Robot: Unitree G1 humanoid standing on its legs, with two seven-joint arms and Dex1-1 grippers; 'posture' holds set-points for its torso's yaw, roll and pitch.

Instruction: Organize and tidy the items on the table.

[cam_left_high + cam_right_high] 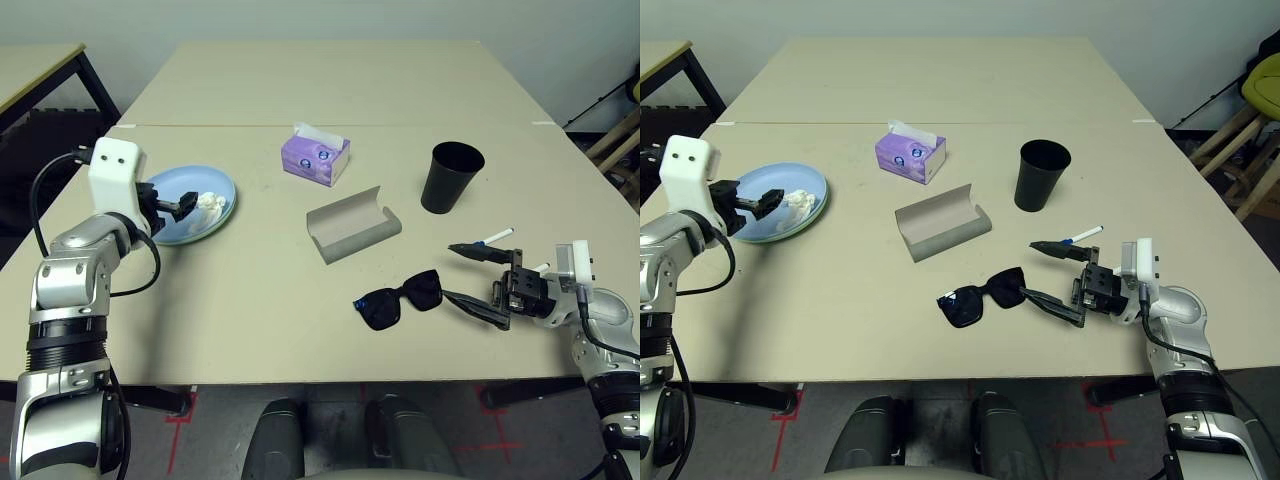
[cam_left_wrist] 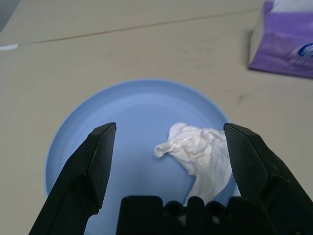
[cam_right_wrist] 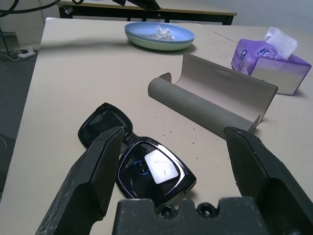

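A blue plate (image 1: 190, 228) stacked on a green one sits at the table's left, with a crumpled white tissue (image 1: 210, 201) lying loose in it. My left gripper (image 1: 178, 205) hovers open over the plate, its fingers (image 2: 100, 147) either side of the tissue (image 2: 200, 152). Near the front edge lie the black sunglasses (image 1: 400, 298). My right gripper (image 1: 462, 273) is open just to their right, fingers pointing at the sunglasses (image 3: 139, 159). An open grey glasses case (image 1: 352, 225) rests mid-table. The black cup (image 1: 452, 177) stands upright at right, a white pen (image 1: 497, 237) close by.
A purple tissue box (image 1: 315, 155) stands behind the case. A second white pen (image 1: 540, 268) peeks out behind my right wrist. Another beige table (image 1: 320, 80) adjoins at the back, and wooden furniture (image 1: 1240, 150) stands off to the right.
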